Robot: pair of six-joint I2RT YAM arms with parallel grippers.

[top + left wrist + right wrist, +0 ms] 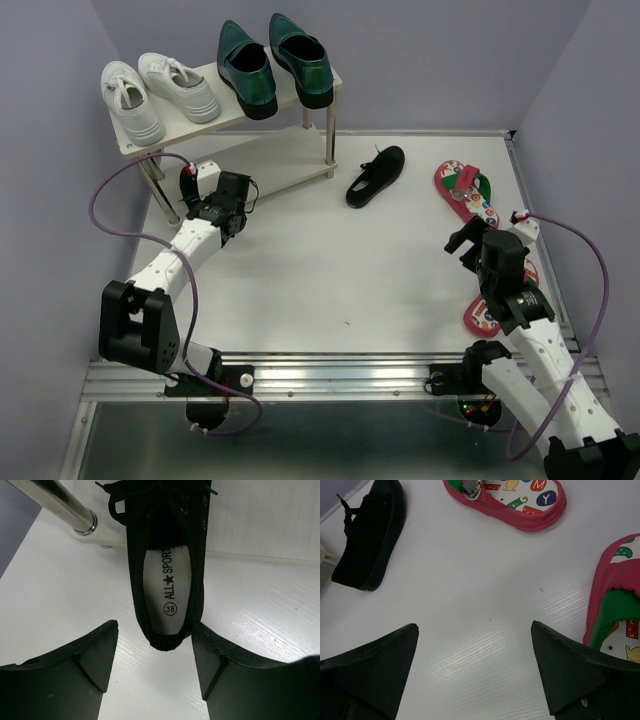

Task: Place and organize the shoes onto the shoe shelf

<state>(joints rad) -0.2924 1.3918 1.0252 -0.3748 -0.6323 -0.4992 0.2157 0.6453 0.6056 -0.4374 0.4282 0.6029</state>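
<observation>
Left claw (155, 625): released, its two fingers spread either side of the heel of a black lace-up shoe (170, 580). A clear gap shows on one side; on the other, contact cannot be ruled out. This shoe points toe-first at the lower board of the shoe shelf (285, 160), beside a metal leg. Whether it rests fully on the board cannot be confirmed.

Right claw (474, 626): released and empty, hanging over bare counter (330, 270).

Locations:
- The green loafers (272, 65) are on the top tier beside the white sneakers (160, 95).
- The second black shoe (376, 176) lies on the counter just right of the shelf.
- One red flip-flop (466, 190) lies further right, the other (620, 610) close to the right claw.

Handling assessment: the black shoes look light, with soft fabric uppers and a firmer sole, so the heel collar should pinch well but may fold. The flip-flops are judged thin, flexible and light. The strap or a side edge is the likely hold, as a flat sole offers little purchase.
</observation>
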